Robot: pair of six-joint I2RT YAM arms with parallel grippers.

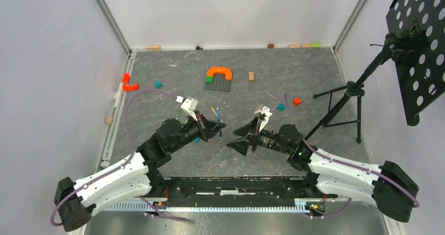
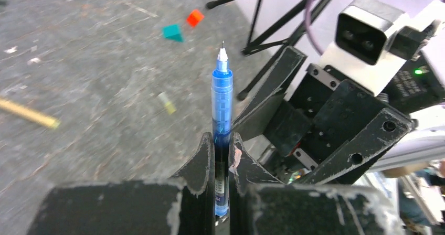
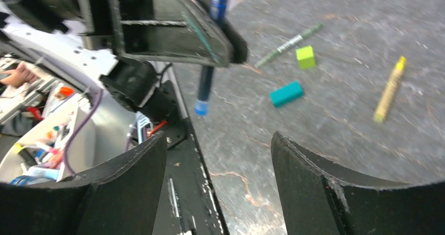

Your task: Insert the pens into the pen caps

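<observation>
A grey, marbled surface (image 1: 315, 77) is enclosed by white walls (image 1: 52, 62), and a tripod (image 1: 346, 96) carrying a black perforated board (image 1: 420, 41) is set at its right side. An orange arch (image 1: 220, 71) is seen on a dark baseplate (image 1: 218, 84) toward the far end, and small wooden blocks (image 1: 153, 47) are lined along the far wall. The blue pen (image 2: 222, 96) is clenched between the fingers of the left end effector (image 2: 221, 140) near mid-surface. Its fine tip is uncapped and is pointed away from the fingers. The right end effector (image 3: 215, 140) is spread wide with nothing between its jaws, and is faced toward the left one, near it but not touching. The yellow pen (image 3: 389, 88) and the green pen (image 3: 288, 45) are laid flat on the surface beyond, apart from both end effectors. A green cube (image 3: 306, 57) is set just beside the green pen, and a teal block (image 3: 286, 93) lies nearer the camera. The uncapped tip is shown only by the left wrist view, along with a small pale piece (image 2: 167, 103) too blurred to name. The pen's blue rear end, hung below the left fingers, is shown by the right wrist view. In the top view the pens are seen only as thin slivers.
</observation>
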